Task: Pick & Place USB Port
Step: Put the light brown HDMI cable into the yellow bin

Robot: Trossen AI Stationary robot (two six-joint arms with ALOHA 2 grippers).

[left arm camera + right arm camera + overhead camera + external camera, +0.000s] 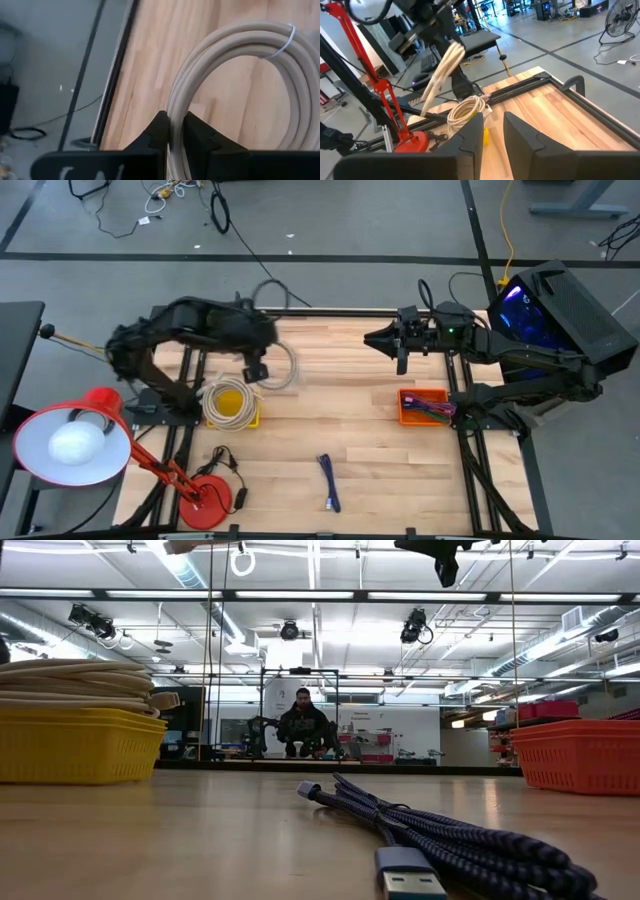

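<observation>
Pale wooden plank bench [360,430]: smooth, satin finish, visible grain. Beige coiled cable [235,55], centre right of left wrist view: smooth rubbery jacket, matt, bound by thin white plastic tie [285,42]. Dark blue braided cable [450,830], lower centre of low view: woven cloth sheath, rough; plug shell metallic. Yellow basket [75,745] and orange basket [585,755]: ribbed plastic, slightly glossy. Red lamp [70,442]: glossy painted metal.
</observation>
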